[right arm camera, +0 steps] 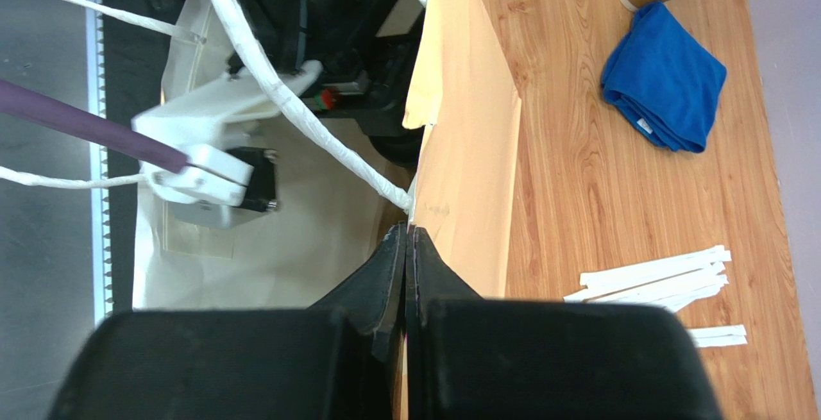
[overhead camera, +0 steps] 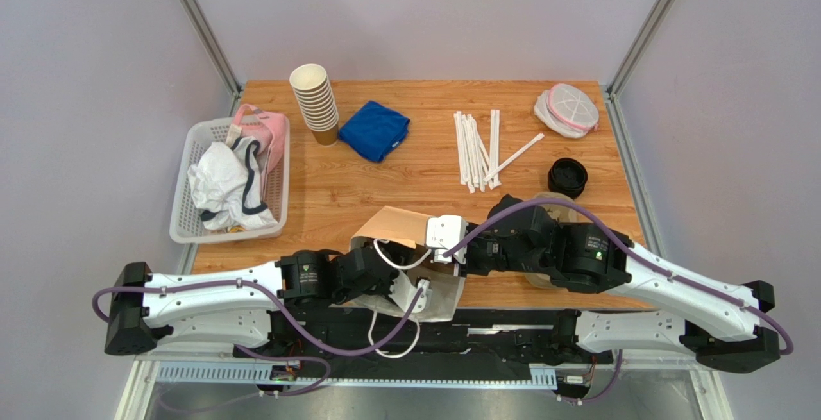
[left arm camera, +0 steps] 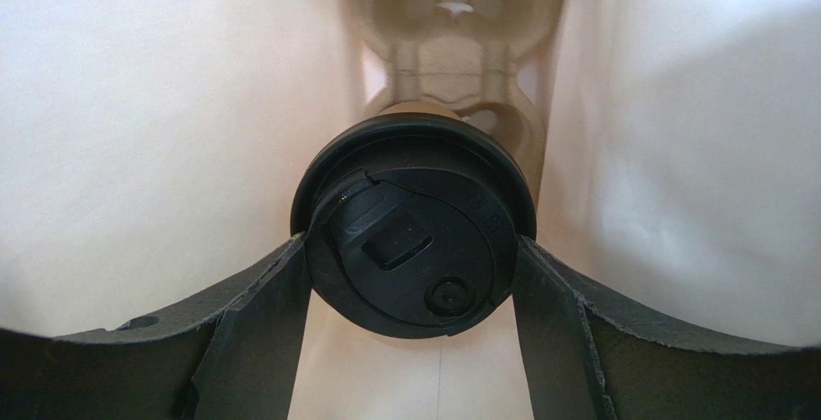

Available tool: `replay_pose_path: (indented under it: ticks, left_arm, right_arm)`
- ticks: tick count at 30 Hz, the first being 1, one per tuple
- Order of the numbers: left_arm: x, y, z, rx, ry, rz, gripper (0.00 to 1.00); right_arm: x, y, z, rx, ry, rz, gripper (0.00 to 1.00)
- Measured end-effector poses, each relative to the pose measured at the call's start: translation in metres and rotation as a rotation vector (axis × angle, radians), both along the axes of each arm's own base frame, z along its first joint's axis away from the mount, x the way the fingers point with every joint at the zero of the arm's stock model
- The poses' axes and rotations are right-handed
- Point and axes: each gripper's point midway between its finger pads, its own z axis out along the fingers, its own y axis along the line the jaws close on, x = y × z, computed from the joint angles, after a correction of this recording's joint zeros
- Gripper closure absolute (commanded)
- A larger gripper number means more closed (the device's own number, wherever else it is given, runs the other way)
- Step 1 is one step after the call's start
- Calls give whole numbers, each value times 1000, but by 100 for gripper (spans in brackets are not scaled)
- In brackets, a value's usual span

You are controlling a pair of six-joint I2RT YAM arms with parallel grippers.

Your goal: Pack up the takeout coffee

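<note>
Gripping the takeout coffee [left arm camera: 410,199] by the rim of its black lid, our left hand [left arm camera: 412,252] has a finger pressed to each side, jaws set wide around it. Cup and hand are both deep inside the paper bag [overhead camera: 395,223], whose pale walls close in on either side. Beyond the cup we see a moulded tray [left arm camera: 453,45] at the bag's far end. Our right hand [right arm camera: 406,247] is pinched flat on the bag's edge, holding the mouth open.

We judge the packing nearly done: the cup is in the bag but not yet let go. Seating it, releasing and drawing both hands out remain.

On the bench [overhead camera: 424,189] we count one coffee, one bag, one stack of lidless cups [overhead camera: 316,103], one blue cloth [overhead camera: 375,130], one stack of black lids [overhead camera: 567,178], one wrapped round packet [overhead camera: 567,110], one white basket [overhead camera: 183,218] and a cluster of straws [overhead camera: 477,149] too overlapped to number.
</note>
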Motion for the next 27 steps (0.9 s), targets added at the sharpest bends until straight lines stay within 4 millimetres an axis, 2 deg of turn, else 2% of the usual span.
replay_pose_path:
  ticks: [5, 10, 20, 27]
  left_arm:
    - [12, 9, -10, 39, 33, 50, 76]
    - [15, 7, 2, 27, 68, 53, 78]
    - [-1, 12, 6, 94, 164, 9, 80]
    - [-8, 15, 0, 118, 193, -3, 81]
  right_arm:
    - [-8, 3, -1, 5, 21, 36, 100]
    - [-13, 5, 0, 12, 34, 62, 100]
    - [-22, 6, 8, 39, 50, 105, 100]
    - [-25, 8, 11, 61, 46, 126, 100]
